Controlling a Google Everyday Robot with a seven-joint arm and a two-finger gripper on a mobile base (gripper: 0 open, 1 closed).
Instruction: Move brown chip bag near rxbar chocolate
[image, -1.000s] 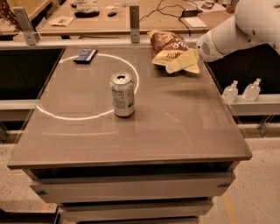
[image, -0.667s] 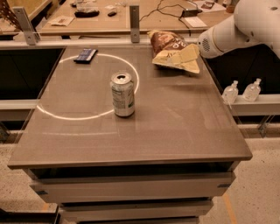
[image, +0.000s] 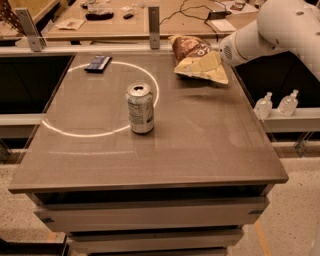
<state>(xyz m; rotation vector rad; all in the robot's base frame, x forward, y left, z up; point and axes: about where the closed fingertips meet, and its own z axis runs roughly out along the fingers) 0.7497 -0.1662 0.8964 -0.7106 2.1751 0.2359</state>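
On the table (image: 200, 135) lies the brown chip bag (image: 197, 60) — against the claw (image: 221, 54).

A grey-brown table (image: 200, 150) with a thin white ring (image: 75, 132) marked on its top stands on pale panels (image: 150, 217), over a speckled floor (image: 295, 225). Behind it, past two metal posts (image: 153, 20), runs a cluttered wooden workbench (image: 190, 20) strung with cables. Two small clear bottles (image: 263, 105) stand on a ledge at right. The claw (image: 223, 54) is over the table's far right corner.
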